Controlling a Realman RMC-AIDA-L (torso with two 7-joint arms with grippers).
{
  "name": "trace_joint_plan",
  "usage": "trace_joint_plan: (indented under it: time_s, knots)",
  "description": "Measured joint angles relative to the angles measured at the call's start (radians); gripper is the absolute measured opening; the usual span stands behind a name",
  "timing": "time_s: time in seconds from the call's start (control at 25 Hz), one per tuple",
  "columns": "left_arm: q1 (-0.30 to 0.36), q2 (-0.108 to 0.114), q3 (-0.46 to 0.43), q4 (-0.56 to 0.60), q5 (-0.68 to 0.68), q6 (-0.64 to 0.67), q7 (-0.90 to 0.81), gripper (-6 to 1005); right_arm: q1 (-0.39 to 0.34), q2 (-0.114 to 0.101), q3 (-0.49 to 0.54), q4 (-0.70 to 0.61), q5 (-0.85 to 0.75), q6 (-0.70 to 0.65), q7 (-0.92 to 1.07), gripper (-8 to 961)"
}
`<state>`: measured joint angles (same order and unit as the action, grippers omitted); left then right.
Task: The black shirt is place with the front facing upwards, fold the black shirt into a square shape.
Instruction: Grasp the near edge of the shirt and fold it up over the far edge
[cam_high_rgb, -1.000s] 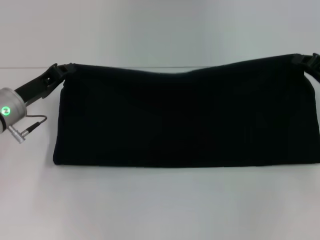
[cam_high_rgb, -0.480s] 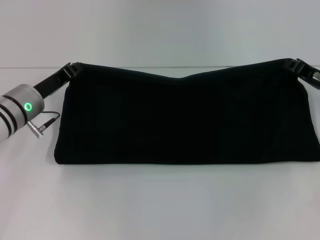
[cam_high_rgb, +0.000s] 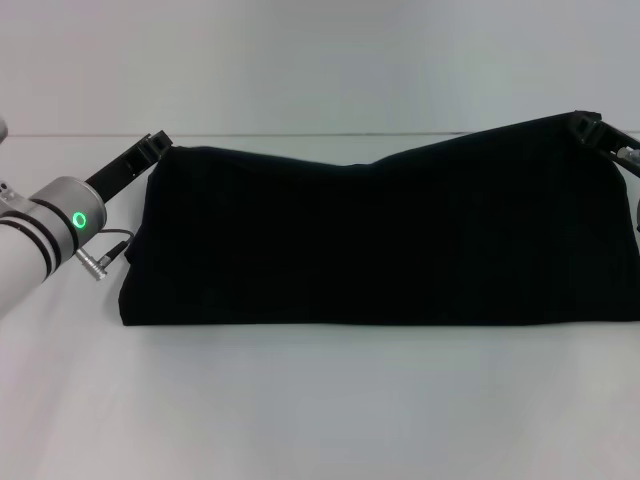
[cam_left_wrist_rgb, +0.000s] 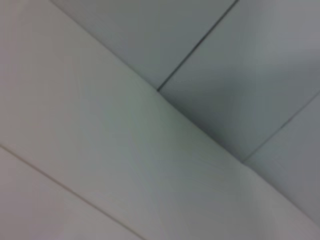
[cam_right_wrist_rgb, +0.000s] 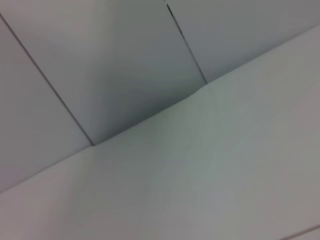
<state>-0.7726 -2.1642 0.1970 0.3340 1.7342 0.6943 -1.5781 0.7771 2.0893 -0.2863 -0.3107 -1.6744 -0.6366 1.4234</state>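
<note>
While the black shirt (cam_high_rgb: 380, 240) hangs as a wide dark band, its lower fold resting on the white table (cam_high_rgb: 320, 410), both claws pinch its upper corners. The left gripper (cam_high_rgb: 158, 143) grips the corner at the shirt's left end, cloth spreading away from it toward the right. The right gripper (cam_high_rgb: 590, 124) grips the opposite corner, slightly higher, so the top edge sags between the two claws. No print or neck label shows, only plain black cloth. Both wrist views show only pale panels and seams, nothing of the shirt.

By my judgement the step in hand is a lengthwise fold, with the lifted edge being carried over the part lying below the claws. The next move calls for both arms travelling together, keeping the edge taut and level, then lowering it flush before letting go.
</note>
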Motion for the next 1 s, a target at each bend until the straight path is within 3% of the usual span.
trace_joint_plan:
  time_s: [0.08,0.28,0.52,0.68,0.84,1.0]
  knots:
    - [0.006,0.000,-0.001,-0.020,-0.062,0.000,0.049,115,-0.002,0.000,0.003,0.016,0.051,0.004,-0.057,60]
    - [0.014,0.001,0.002,-0.037,-0.101,0.006,0.074,299,-0.006,0.000,0.003,0.039,0.129,0.039,-0.094,283]
    - [0.041,0.006,0.017,-0.062,-0.093,0.111,0.065,537,-0.010,0.000,-0.001,0.049,0.140,0.044,-0.094,453]
    - [0.068,0.007,0.069,-0.075,-0.093,0.222,0.043,592,-0.011,0.000,-0.010,0.053,0.134,0.045,-0.089,581]
    - [0.084,0.004,0.103,-0.077,-0.093,0.240,0.025,647,-0.019,-0.001,-0.053,0.056,0.134,0.045,-0.080,753]
    - [0.105,0.004,0.109,-0.078,-0.097,0.283,0.024,690,-0.040,-0.004,-0.065,0.054,0.135,0.045,-0.066,783]
